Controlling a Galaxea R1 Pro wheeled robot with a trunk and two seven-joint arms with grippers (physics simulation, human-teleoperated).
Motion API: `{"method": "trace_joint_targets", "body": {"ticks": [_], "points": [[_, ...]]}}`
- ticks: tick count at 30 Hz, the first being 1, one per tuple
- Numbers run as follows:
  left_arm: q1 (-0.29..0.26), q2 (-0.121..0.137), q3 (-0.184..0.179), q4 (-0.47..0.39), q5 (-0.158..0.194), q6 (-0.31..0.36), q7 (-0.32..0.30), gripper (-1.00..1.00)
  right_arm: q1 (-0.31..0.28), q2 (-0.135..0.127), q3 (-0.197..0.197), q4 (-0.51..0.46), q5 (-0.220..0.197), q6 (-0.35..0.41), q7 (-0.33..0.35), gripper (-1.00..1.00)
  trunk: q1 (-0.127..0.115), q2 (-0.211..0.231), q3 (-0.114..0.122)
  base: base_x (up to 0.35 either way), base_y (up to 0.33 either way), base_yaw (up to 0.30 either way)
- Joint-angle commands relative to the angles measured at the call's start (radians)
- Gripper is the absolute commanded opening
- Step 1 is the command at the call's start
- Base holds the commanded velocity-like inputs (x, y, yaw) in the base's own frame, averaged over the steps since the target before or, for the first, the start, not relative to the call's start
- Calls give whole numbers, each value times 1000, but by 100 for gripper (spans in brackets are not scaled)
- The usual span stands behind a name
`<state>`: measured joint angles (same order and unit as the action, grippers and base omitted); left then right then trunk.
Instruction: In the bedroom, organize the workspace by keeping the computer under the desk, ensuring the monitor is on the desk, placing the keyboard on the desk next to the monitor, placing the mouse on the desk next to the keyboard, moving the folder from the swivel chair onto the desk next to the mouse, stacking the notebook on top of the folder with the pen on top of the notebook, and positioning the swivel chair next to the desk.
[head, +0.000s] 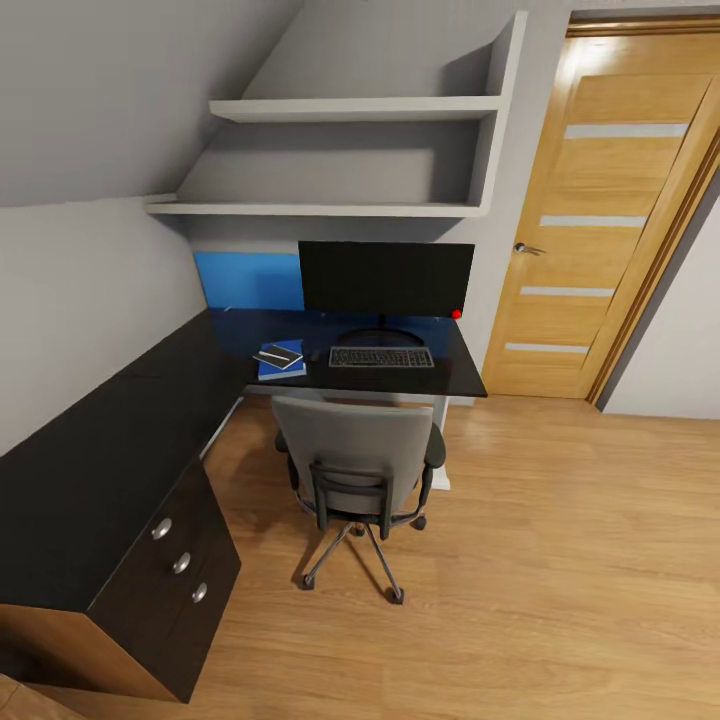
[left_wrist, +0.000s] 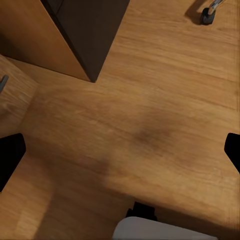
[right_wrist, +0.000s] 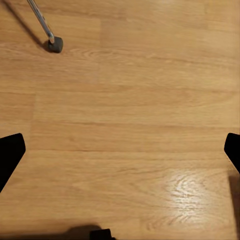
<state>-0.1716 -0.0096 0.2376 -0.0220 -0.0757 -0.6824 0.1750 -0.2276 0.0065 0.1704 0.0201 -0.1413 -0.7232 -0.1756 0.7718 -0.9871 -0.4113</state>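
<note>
- Head view: the desk (head: 120, 440) runs along the wall and turns the corner under two pale shelves (head: 350, 108).
- On the desk, the monitor (head: 386, 278) stands upright at the back, red light at one lower corner. The keyboard (head: 381, 357) lies just in front of the monitor's foot.
- Beside the keyboard, on the side away from the door (head: 610, 220), lies the folder (head: 283, 362), with the notebook (head: 279, 357) stacked on it. A thin pale line on the notebook may be the pen; too small to be sure. A small dark spot between folder and keyboard may be the mouse; cannot tell.
- The swivel chair (head: 358, 465) stands close against the desk in front of the keyboard, back turned to the camera. It blocks the space under the desk there; the computer cannot be made out.
- Blue wall panel (head: 248, 280) sits behind the desk, beside the monitor.
- Drawer unit (head: 180, 560) with three round knobs closes the desk's near end.
- Left wrist view: wood floor (left_wrist: 150, 125), a corner of the drawer unit, one chair castor (left_wrist: 207, 15). Left gripper (left_wrist: 120, 155) has its black fingertips (left_wrist: 10, 155) at opposite edges, spread wide, nothing between.
- Right wrist view: bare floor and a chair spoke ending in a castor (right_wrist: 54, 44). Right gripper (right_wrist: 120, 152) likewise spread wide and empty, fingertips (right_wrist: 10, 152) at the edges.
</note>
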Motion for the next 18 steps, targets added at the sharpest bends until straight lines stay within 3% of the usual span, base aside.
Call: {"method": "trace_joint_targets", "body": {"ticks": [1,18], "points": [[0,-1,5,1,-8,-2,4,100,-1,0,9,2,-9,-4,-1,100,0,-1,-1,0,0,0],[0,-3,3,1,-9,-2,3,100,-1,0,9,1,-9,-4,-1,100,0,-1,-1,0,0,0]]}}
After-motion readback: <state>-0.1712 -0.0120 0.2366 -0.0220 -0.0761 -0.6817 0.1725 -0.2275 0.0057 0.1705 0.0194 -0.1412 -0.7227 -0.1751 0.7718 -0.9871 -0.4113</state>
